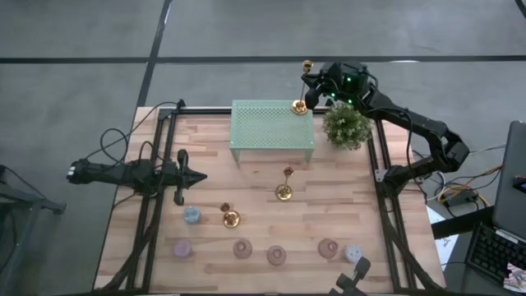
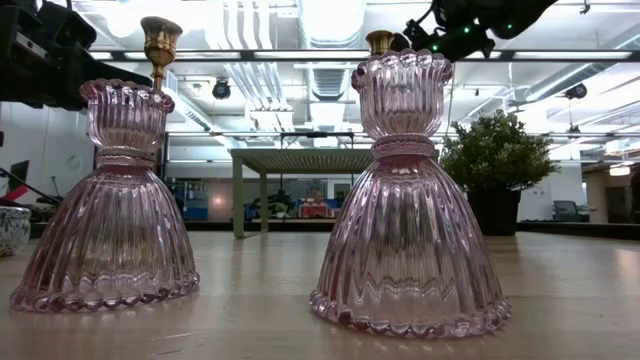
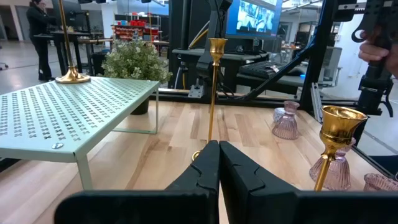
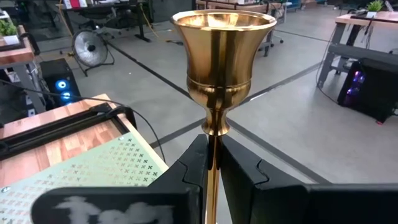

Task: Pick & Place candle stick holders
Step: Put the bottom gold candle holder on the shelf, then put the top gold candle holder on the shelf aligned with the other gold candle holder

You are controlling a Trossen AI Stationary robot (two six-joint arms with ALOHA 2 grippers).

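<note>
A tall gold candle stick holder (image 4: 222,37) stands upright with its round base (image 1: 299,108) on the far right corner of the green perforated shelf (image 1: 271,131). My right gripper (image 4: 212,149) is shut on its stem. Two more gold candle stick holders stand on the wooden table by their bases: a slim one (image 1: 284,185) near the middle and a short one (image 1: 229,216) nearer the front. My left gripper (image 1: 197,175) waits shut at the table's left and touches nothing. It points level toward these two candle stick holders, the slim one (image 3: 214,87) and the short one (image 3: 339,143). My right gripper pinches the thin stem (image 4: 213,138) just below the flared cup, between its two fingers. The fingers come in about level from the table's far right and lie across the upright stem. The holder stays upright, its base on the shelf top (image 3: 71,78).
Several pink glass holders line the table's near edge (image 1: 275,255), two of them large in the low view (image 2: 405,200). A potted plant (image 1: 346,125) stands right of the shelf, under my right arm. A pale blue holder (image 1: 191,215) sits near the short gold one.
</note>
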